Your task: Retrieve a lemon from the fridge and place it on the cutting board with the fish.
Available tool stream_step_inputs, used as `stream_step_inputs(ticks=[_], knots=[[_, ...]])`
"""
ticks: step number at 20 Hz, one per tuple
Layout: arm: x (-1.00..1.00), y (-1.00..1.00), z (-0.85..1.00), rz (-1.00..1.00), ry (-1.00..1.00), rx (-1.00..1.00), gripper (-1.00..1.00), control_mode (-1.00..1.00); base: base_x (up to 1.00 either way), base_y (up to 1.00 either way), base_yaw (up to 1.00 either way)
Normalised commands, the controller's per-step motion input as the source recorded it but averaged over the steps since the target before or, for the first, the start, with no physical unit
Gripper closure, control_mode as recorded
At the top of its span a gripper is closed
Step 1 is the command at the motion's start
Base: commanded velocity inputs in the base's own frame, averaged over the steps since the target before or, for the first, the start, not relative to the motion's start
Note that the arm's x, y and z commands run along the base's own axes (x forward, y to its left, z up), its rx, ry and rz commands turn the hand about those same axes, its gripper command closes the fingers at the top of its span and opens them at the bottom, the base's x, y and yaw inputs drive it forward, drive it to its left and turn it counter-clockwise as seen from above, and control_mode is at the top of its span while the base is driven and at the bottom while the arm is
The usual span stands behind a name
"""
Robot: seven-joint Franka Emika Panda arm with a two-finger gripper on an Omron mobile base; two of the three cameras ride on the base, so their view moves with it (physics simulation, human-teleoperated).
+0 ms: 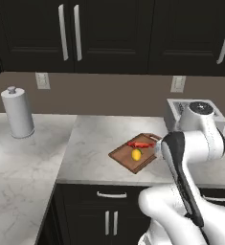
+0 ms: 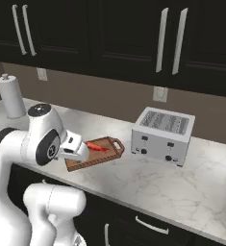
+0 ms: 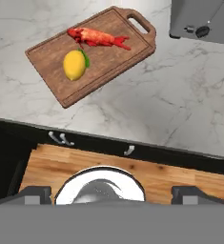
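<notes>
The lemon lies on the reddish-brown cutting board. It touches or nearly touches the red-orange fish beside it. My gripper hangs open and empty, its two dark fingertips set far apart. It is pulled back from the board, above the counter's front edge, and looks down on it. In the right base view my hand hides the board's near end. The fridge is out of view.
A silver toaster stands right of the board. A white paper towel roll stands at the far left of the marble counter. Dark cabinets hang above, and drawers with silver handles sit below.
</notes>
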Motion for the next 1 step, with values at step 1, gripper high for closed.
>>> stream_step_inputs(ticks=[1], knots=[[-0.1,-0.05,0.02,0.15,0.0,0.1,-1.0,-1.0,0.0,0.0,0.0]])
